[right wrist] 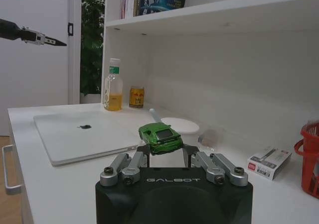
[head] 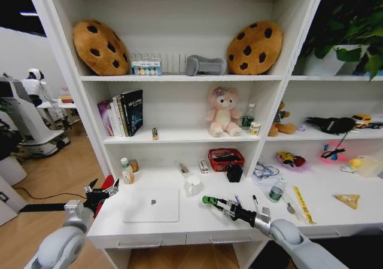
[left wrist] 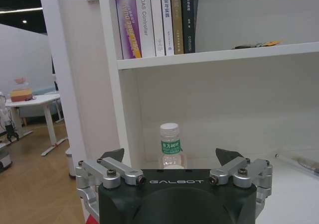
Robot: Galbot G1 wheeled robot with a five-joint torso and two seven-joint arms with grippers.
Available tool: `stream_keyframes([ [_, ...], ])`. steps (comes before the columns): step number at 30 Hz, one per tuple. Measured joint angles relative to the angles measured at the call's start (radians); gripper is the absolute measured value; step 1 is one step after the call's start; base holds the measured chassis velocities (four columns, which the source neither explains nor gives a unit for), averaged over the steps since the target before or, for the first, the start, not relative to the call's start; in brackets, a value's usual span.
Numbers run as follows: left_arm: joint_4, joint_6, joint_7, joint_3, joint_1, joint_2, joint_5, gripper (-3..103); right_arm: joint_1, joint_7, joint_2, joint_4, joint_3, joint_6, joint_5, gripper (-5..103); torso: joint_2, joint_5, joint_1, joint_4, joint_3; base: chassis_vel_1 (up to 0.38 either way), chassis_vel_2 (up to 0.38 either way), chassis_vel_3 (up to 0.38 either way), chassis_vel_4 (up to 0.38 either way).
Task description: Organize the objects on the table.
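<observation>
The white bench (head: pixel 197 221) runs under the built-in shelving (head: pixel 179 78), with drawers along its front edge. A closed silver laptop (head: pixel 151 205) lies flat on it toward the robot's left; seen from the right wrist, it sits between the drawer edge and the back wall. Behind the laptop, at the bench's back left corner, a clear bottle (head: pixel 127 171) with a green label and yellowish liquid stands upright beside a small can (right wrist: pixel 136 97). A white lidded cup (head: pixel 192 185) stands just right of the laptop. The left pincer (head: pixel 103 192) hangs off the bench's left end, released, its fingers spread wide and facing the bottle. The right pincer (head: pixel 210 201) hovers low over the bench beside the laptop, clenched on a tiny green toy car (right wrist: pixel 160 137).
</observation>
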Motion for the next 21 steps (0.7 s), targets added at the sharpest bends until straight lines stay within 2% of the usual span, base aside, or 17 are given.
stream_keyframes([
  [8, 0.006, 0.000, 0.000, 0.001, -0.014, 0.027, -0.005, 100, 0.023, 0.021, -0.044, 0.129, 0.045, -0.012, 0.061, 33, 0.000, 0.0000, 0.000, -0.0001, 0.000, 0.000, 0.000, 0.000, 0.000],
  [21, 0.013, 0.000, 0.002, 0.006, -0.018, 0.036, -0.002, 100, 0.095, 0.064, -0.084, 0.208, 0.095, -0.046, 0.161, 33, 0.000, -0.0001, 0.000, -0.0001, 0.000, 0.000, 0.000, 0.000, 0.000],
])
